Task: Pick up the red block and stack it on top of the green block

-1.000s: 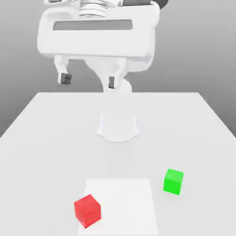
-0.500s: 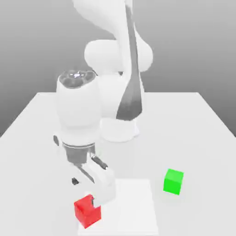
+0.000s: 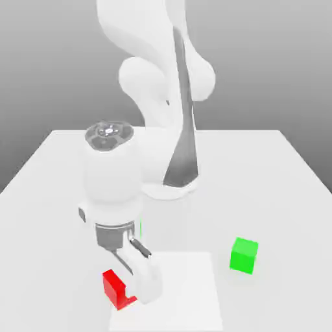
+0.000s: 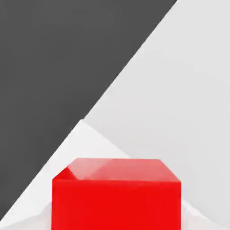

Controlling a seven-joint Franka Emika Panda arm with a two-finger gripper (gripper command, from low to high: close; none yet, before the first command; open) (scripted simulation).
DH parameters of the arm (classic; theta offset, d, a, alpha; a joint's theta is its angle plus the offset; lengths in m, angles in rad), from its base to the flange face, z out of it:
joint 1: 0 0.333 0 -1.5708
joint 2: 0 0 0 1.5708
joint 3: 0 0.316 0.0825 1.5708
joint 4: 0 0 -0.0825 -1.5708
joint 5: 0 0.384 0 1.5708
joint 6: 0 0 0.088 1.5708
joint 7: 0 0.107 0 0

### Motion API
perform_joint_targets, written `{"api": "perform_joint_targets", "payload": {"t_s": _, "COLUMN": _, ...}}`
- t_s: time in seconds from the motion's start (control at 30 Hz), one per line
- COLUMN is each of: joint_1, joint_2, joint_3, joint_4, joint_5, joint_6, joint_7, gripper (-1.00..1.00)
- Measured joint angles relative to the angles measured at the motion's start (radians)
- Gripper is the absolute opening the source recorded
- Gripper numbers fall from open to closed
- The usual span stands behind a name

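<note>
The red block (image 3: 114, 287) rests at the near left corner of a white square patch (image 3: 188, 285) on the table. My gripper (image 3: 131, 292) has come straight down on it, and one white finger (image 3: 148, 283) covers the block's right half. The jaws are closed against the block's sides. In the hand view the red block (image 4: 117, 197) sits close up with its top face showing. The green block (image 3: 244, 255) stands alone on the table, to the exterior view's right of the gripper and well apart from it.
The arm's white base (image 3: 170, 185) stands at the middle of the table (image 3: 58, 181), behind the gripper. The table's front edge lies just below the white patch.
The arm swung down from high above the table onto the red block. The jaws, open at first, have shut on the block.
</note>
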Motion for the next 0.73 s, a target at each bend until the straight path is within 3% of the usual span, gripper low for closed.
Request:
{"api": "perform_joint_targets", "payload": {"t_s": 0.2, "joint_1": 0.273, "joint_2": -0.198, "joint_3": 0.157, "joint_4": -0.150, "joint_5": 0.108, "joint_6": -0.040, "joint_7": 0.120, "gripper": -1.00}}
{"api": "perform_joint_targets", "payload": {"t_s": 0.33, "joint_1": 0.376, "joint_2": -0.301, "joint_3": 0.246, "joint_4": -0.249, "joint_5": 0.155, "joint_6": -0.044, "joint_7": 0.212, "gripper": -1.00}}
{"api": "perform_joint_targets", "payload": {"t_s": 0.47, "joint_1": 0.371, "joint_2": -0.241, "joint_3": 0.270, "joint_4": -0.261, "joint_5": 0.095, "joint_6": 0.028, "joint_7": 0.277, "gripper": -1.00}}
{"api": "perform_joint_targets", "payload": {"t_s": 0.63, "joint_1": 0.365, "joint_2": -0.109, "joint_3": 0.241, "joint_4": -0.258, "joint_5": -0.047, "joint_6": 0.147, "joint_7": 0.379, "gripper": -1.00}}
{"api": "perform_joint_targets", "payload": {"t_s": 0.67, "joint_1": 0.374, "joint_2": -0.081, "joint_3": 0.226, "joint_4": -0.258, "joint_5": -0.081, "joint_6": 0.172, "joint_7": 0.403, "gripper": 1.00}}
{"api": "perform_joint_targets", "payload": {"t_s": 0.73, "joint_1": 0.374, "joint_2": -0.081, "joint_3": 0.226, "joint_4": -0.258, "joint_5": -0.081, "joint_6": 0.172, "joint_7": 0.403, "gripper": 1.00}}
